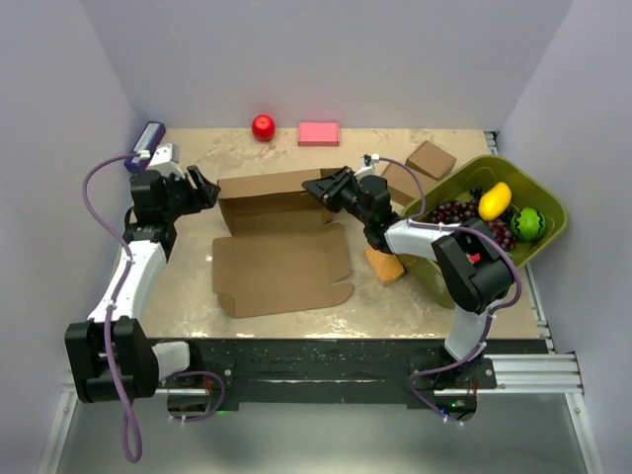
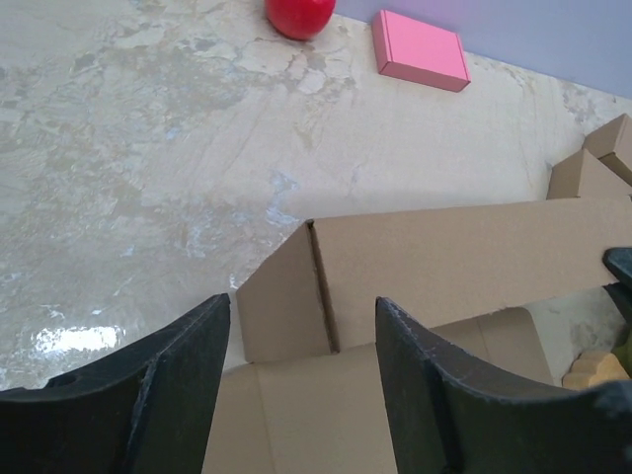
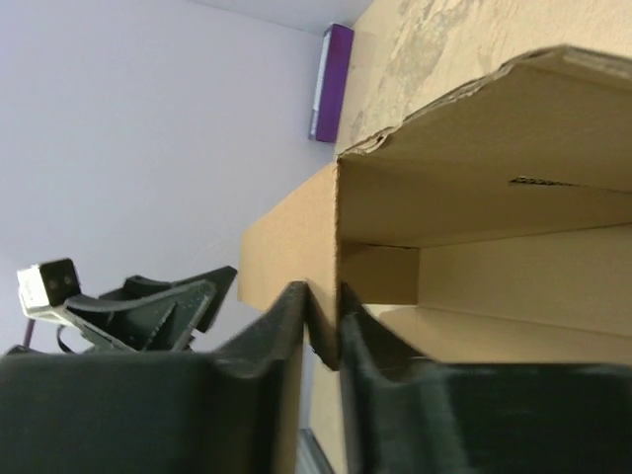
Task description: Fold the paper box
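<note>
The paper box (image 1: pixel 281 269) lies mid-table as a brown cardboard sheet. Its flat panel is nearest me and a long back wall (image 1: pixel 269 197) stands folded up. My left gripper (image 1: pixel 209 188) is at the wall's left end. In the left wrist view it (image 2: pixel 301 331) is open, with the box's corner flap (image 2: pixel 281 301) just beyond the fingertips and not touching them. My right gripper (image 1: pixel 318 188) is at the wall's right end. In the right wrist view it (image 3: pixel 321 296) is shut on the edge of an upright box panel (image 3: pixel 286 237).
A red apple (image 1: pixel 263 126) and a pink box (image 1: pixel 318 133) lie at the back edge. Two small brown boxes (image 1: pixel 431 159) sit back right. A green bin (image 1: pixel 545 202) with fruit stands on the right, a tan block (image 1: pixel 387 265) beside it. A purple object (image 1: pixel 148 138) is far left.
</note>
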